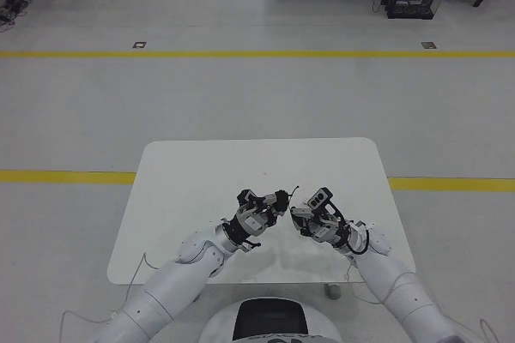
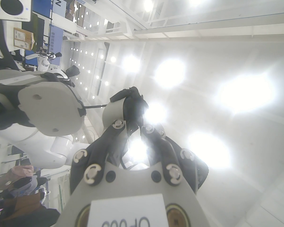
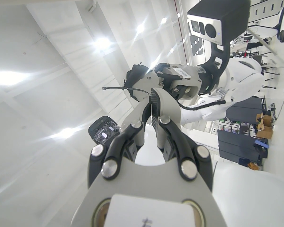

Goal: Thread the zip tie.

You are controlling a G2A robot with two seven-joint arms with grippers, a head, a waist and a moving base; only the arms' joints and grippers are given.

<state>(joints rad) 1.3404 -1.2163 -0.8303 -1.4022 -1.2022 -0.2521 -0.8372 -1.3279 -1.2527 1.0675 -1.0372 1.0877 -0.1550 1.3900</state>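
Note:
Both grippers hover well above the white table (image 1: pixel 240 163), tips facing each other near its front middle. A thin black zip tie (image 1: pixel 289 194) spans the small gap between them. In the right wrist view my right gripper (image 3: pixel 151 98) is shut on the strap of the zip tie (image 3: pixel 123 88), which curves away past the left gripper (image 3: pixel 134 83), its small head sticking out beyond. In the left wrist view my left gripper (image 2: pixel 132 100) is shut, and the zip tie (image 2: pixel 95 106) runs straight out from it toward the other arm. In the top view the left gripper (image 1: pixel 275 203) and right gripper (image 1: pixel 297 211) almost touch.
The tabletop around and beyond the grippers is bare white. Grey floor with yellow lines surrounds the table.

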